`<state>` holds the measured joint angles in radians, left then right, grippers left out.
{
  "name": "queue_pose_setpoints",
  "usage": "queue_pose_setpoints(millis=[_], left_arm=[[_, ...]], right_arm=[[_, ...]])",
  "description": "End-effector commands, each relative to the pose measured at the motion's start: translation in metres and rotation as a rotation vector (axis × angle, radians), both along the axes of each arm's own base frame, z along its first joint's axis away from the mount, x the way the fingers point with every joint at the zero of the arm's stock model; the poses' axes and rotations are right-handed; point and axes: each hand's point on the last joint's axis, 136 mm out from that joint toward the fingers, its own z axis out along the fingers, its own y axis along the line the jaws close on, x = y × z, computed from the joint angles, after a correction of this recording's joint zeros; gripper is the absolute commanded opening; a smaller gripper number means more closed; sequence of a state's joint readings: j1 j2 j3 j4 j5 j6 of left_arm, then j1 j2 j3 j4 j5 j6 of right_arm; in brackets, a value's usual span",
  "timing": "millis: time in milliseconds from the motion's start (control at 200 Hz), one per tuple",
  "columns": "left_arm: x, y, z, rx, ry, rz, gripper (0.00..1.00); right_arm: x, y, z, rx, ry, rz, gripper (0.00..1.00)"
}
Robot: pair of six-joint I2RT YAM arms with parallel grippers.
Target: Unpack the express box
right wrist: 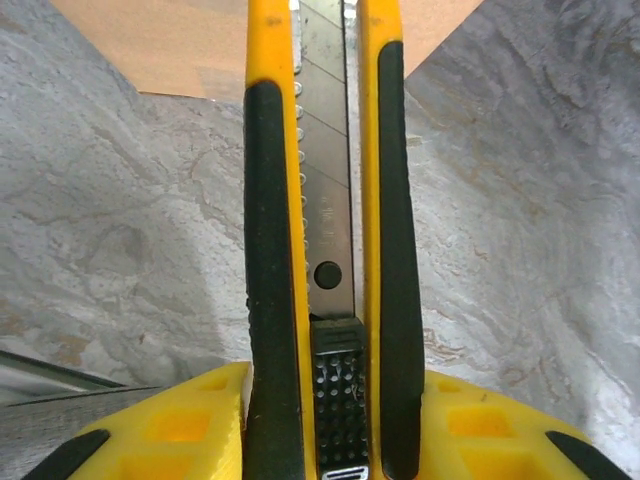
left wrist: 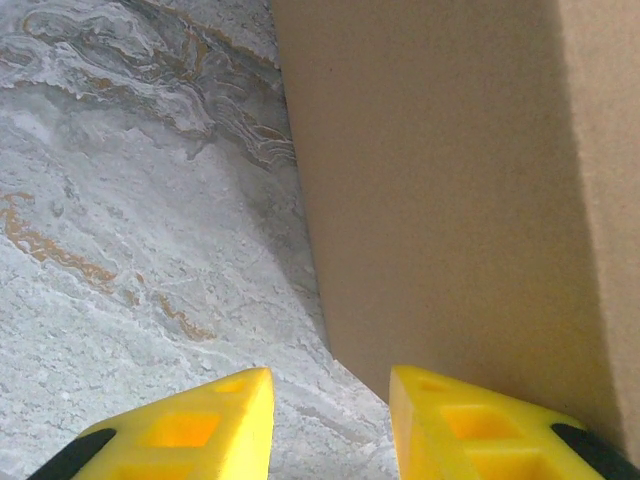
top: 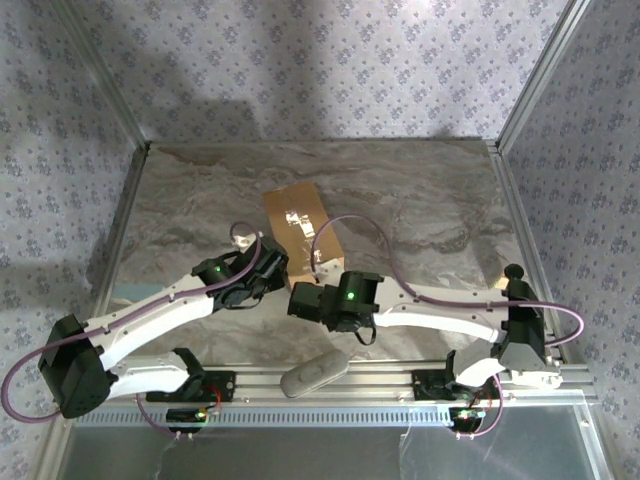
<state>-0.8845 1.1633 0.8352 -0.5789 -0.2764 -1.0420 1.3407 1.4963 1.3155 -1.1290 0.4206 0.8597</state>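
The express box lay closed at mid-table, its tape facing up. The right gripper was clamped on a yellow utility knife, which pointed toward the box. The left gripper stood just beside the box's near-left wall, jaws parted over bare table, gripping nothing. We judged the step in hand to be slitting the tape. To do it well, we would brace that wall with the left gripper, set the blade on the seam's near end, cut shallow to spare the contents, and draw along the seam, clear of the bracing fingers.
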Motion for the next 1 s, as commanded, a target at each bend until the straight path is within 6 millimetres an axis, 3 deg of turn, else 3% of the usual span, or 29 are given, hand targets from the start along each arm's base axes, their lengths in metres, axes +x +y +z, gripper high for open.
queue_pose_setpoints(millis=[0, 305, 765, 995], left_arm=[[0.004, -0.057, 0.049, -0.264, -0.087, -0.106, 0.36], [0.004, -0.061, 0.056, -0.29, -0.101, -0.106, 0.36], [0.003, -0.097, 0.059, -0.331, -0.105, -0.126, 0.36], [0.003, -0.094, 0.057, -0.319, -0.106, -0.113, 0.35]], right_arm=[[-0.02, 0.065, 0.02, 0.295, 0.066, 0.18, 0.0], [-0.01, 0.05, 0.025, 0.256, 0.019, 0.171, 0.0], [-0.026, 0.073, 0.02, 0.072, -0.055, 0.3, 0.0], [-0.028, 0.07, 0.016, 0.071, -0.043, 0.296, 0.0]])
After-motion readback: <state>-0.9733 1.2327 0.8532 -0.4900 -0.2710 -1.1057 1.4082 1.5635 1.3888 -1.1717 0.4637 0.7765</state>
